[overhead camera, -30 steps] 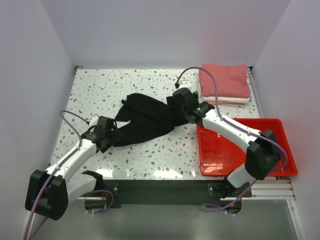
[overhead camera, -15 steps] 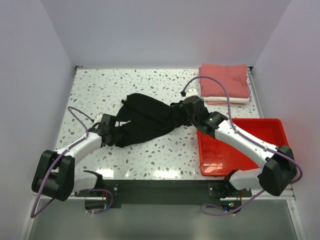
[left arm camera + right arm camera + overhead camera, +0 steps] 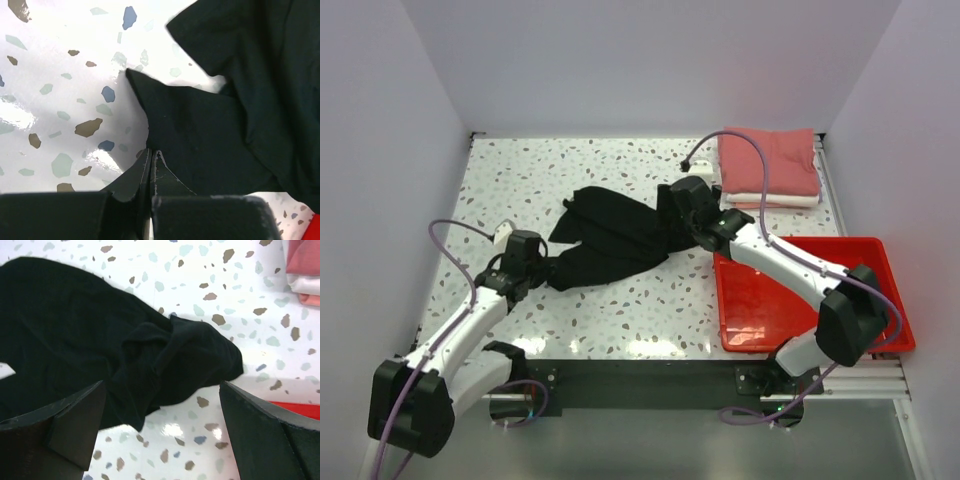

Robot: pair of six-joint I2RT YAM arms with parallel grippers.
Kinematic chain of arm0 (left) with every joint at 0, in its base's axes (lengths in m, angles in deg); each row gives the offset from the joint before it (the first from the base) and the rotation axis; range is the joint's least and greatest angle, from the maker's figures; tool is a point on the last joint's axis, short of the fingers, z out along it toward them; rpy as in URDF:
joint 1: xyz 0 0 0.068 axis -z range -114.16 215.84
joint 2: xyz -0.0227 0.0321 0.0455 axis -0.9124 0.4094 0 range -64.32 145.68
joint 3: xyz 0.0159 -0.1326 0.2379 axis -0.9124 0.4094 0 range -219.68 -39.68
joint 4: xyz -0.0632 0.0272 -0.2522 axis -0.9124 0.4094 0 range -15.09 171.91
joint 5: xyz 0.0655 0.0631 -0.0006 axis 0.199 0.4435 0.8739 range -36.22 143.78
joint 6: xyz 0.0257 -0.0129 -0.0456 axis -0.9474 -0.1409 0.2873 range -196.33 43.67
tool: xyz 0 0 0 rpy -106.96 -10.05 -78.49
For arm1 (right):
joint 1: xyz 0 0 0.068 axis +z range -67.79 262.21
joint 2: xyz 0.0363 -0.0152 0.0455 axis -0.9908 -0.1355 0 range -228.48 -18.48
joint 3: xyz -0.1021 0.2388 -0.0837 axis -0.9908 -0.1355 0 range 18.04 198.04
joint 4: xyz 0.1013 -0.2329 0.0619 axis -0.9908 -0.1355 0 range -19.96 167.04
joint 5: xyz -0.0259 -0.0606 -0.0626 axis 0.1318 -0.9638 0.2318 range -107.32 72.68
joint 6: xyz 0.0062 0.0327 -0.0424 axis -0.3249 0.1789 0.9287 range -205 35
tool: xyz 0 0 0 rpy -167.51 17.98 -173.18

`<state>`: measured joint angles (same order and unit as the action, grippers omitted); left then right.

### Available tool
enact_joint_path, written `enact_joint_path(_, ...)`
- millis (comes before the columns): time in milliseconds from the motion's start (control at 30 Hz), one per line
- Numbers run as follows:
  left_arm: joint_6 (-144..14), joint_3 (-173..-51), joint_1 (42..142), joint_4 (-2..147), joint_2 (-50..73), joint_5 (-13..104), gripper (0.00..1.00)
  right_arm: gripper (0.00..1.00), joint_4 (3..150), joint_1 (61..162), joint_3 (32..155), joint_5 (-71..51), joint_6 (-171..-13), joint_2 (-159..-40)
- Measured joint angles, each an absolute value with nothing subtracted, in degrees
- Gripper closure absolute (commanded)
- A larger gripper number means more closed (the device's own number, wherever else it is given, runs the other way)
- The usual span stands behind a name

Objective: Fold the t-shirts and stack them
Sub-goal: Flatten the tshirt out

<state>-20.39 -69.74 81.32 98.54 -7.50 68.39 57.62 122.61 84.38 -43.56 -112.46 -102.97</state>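
Observation:
A crumpled black t-shirt lies mid-table. My left gripper is at its near-left end, jaws pressed together on the cloth's edge; the shirt spreads out beyond the tips. My right gripper hovers over the shirt's bunched right end, its fingers wide apart with only cloth and table between them. A folded salmon-pink t-shirt rests on a folded white one at the back right.
A red plastic tray sits at the front right under the right arm, its corner showing in the right wrist view. White walls close in the speckled table on three sides. Purple cables loop off both arms.
My left gripper has gone from open to shut on the black shirt's near-left edge. The right arm swung a little right, then back over the shirt's right end, staying open.

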Motion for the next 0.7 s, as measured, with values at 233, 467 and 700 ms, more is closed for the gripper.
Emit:
enact_joint_path(233,-20.3,-67.3,81.3,98.9,-10.9,68.3,1.00,0.38,63.5,120.2,83.9,-44.4,-119.8,-108.7)
enact_joint_path(467,-20.3,-67.3,81.3,99.5,-10.2,68.3,1.00,0.84,67.5,116.4,83.1,-43.1,-123.7,-109.4)
enact_joint_path(700,-20.3,-67.4,81.3,100.2,-9.9,69.0,1.00,1.00,69.3,115.9,82.6,-41.0,-123.2,-109.5)
